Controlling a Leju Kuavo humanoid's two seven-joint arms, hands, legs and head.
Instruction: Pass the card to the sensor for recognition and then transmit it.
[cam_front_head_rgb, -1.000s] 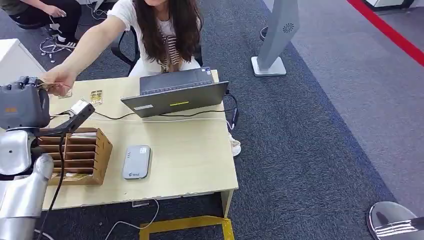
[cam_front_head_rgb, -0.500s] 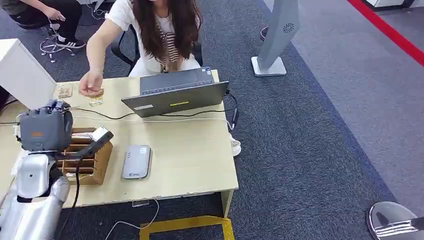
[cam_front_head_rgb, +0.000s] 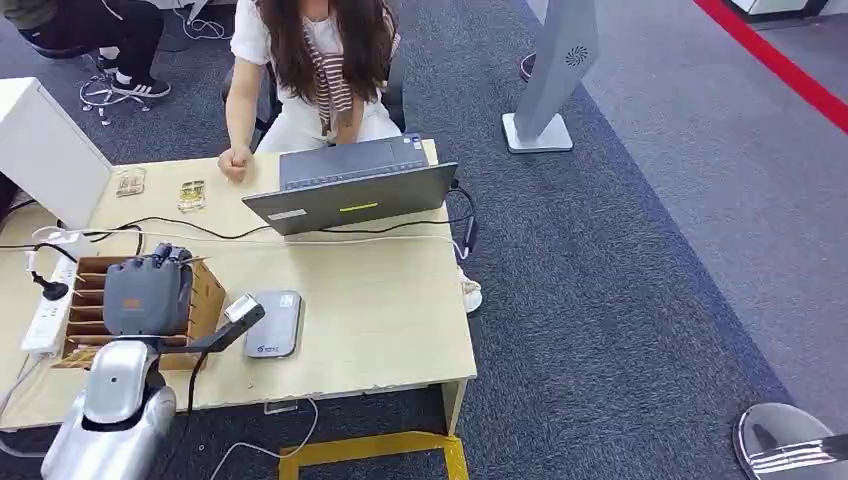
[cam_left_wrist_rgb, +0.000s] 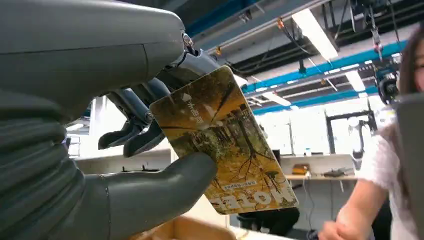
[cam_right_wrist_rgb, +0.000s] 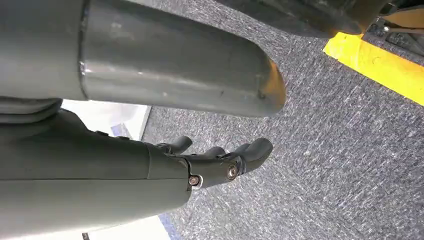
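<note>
Pinching the yellow printed card (cam_left_wrist_rgb: 225, 145), the left hand (cam_front_head_rgb: 148, 292) needed lowering flat — squarely over the grey rounded sensor (cam_front_head_rgb: 273, 323).

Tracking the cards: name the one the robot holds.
The yellow tree-print card, pinched in the left hand; the two small cards lie on the desk.

Desk (cam_front_head_rgb: 380, 330) w/ laptop (cam_front_head_rgb: 350, 190), reader (cam_front_head_rgb: 274, 324), card box (cam_front_head_rgb: 205, 300), pwr strip (cam_front_head_rgb: 45, 320)

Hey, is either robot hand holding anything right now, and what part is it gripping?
The left hand pinches the card by one long edge, thumb against fingers. The right hand holds nothing.
</note>
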